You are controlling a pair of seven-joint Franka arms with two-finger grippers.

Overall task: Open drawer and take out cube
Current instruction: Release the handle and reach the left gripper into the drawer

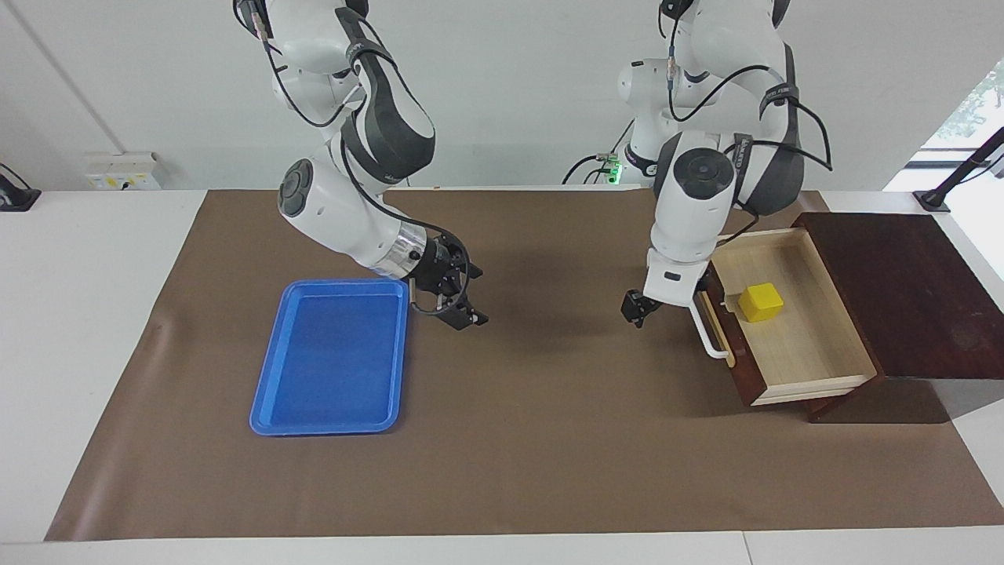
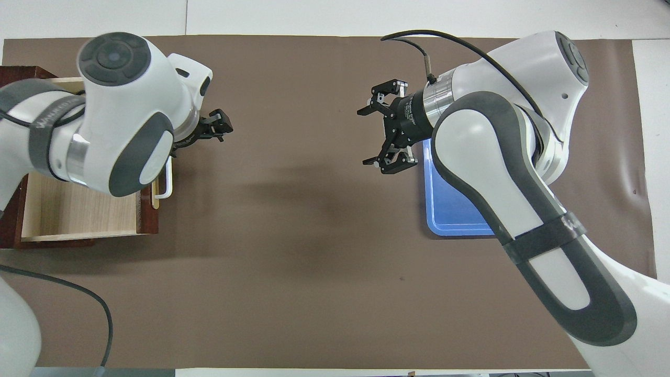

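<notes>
Cube is sitting in the pulled-out drawer beside my spread, empty left end effector; I am risking clipping the handle reaching in; right end effector is waiting spread.

White table w/ brown mat — blue tray, wooden box

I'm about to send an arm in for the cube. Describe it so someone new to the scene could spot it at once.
Find the dark wooden box at the left arm's end of the table; its drawer stands pulled out, showing a pale wood interior. The cube sits inside, toward the handle side. It is small, solid and bright yellow, and the only thing in the drawer.
</notes>
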